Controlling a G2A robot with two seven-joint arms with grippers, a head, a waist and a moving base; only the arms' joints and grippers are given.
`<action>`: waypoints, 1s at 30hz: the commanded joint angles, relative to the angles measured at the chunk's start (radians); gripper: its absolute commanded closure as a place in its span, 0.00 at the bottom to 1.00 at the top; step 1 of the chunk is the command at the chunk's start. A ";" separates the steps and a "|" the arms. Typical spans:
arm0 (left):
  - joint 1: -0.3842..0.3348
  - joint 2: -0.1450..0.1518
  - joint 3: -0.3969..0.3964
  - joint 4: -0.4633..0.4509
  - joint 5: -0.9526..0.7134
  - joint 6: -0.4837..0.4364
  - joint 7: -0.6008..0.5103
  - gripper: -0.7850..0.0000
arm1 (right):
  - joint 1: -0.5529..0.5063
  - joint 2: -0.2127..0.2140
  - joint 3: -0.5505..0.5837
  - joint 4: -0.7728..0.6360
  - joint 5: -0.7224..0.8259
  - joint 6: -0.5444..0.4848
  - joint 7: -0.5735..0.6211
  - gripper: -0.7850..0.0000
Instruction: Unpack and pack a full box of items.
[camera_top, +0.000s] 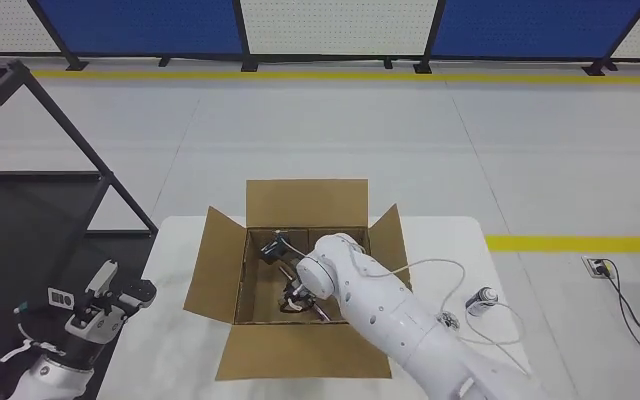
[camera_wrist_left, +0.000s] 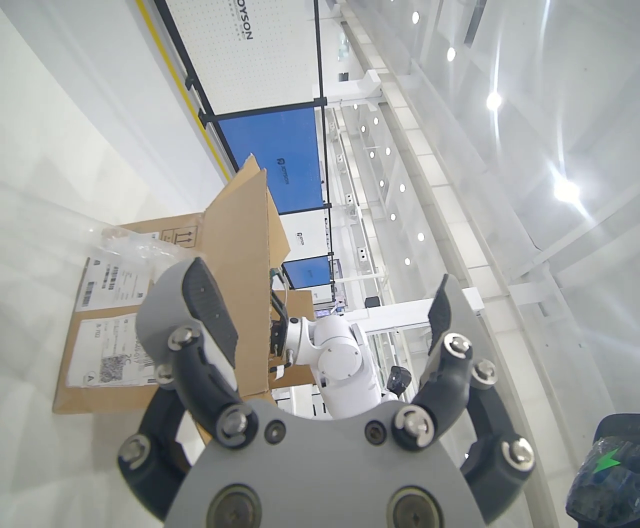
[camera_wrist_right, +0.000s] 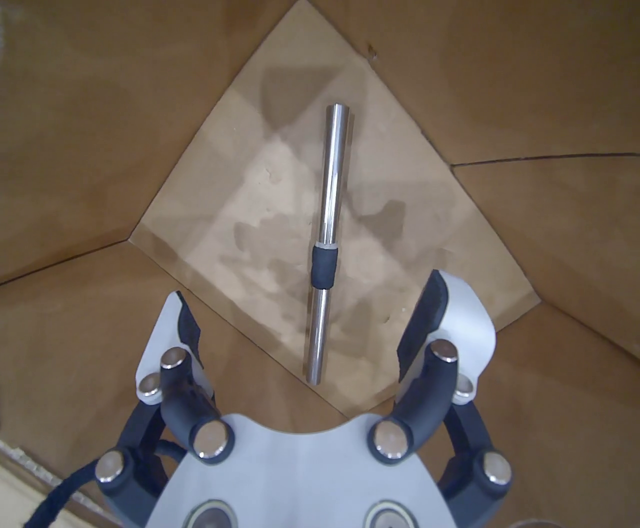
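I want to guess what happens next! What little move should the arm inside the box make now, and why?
Probably lower the right tool straight down and close it on the metal rod. The rod lies alone on the floor of the box, below the tool, whose jaws stand open on either side of it, holding nothing.

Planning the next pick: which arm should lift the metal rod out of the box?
Right. The right gripper is open inside the box, directly over the rod. The left gripper, also open, sits outside the box, beside its wall.
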 joint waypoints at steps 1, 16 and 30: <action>0.000 0.000 -0.001 -0.002 -0.001 0.000 -0.004 0.00 | 0.007 -0.018 -0.006 0.047 0.008 -0.004 -0.009 0.22; 0.011 0.001 -0.013 0.003 -0.017 -0.015 -0.007 0.00 | 0.033 -0.123 -0.025 0.291 0.025 -0.008 -0.094 0.52; 0.023 0.001 -0.015 -0.004 -0.019 -0.028 -0.002 0.00 | 0.036 -0.166 -0.013 0.405 0.018 0.012 -0.174 0.65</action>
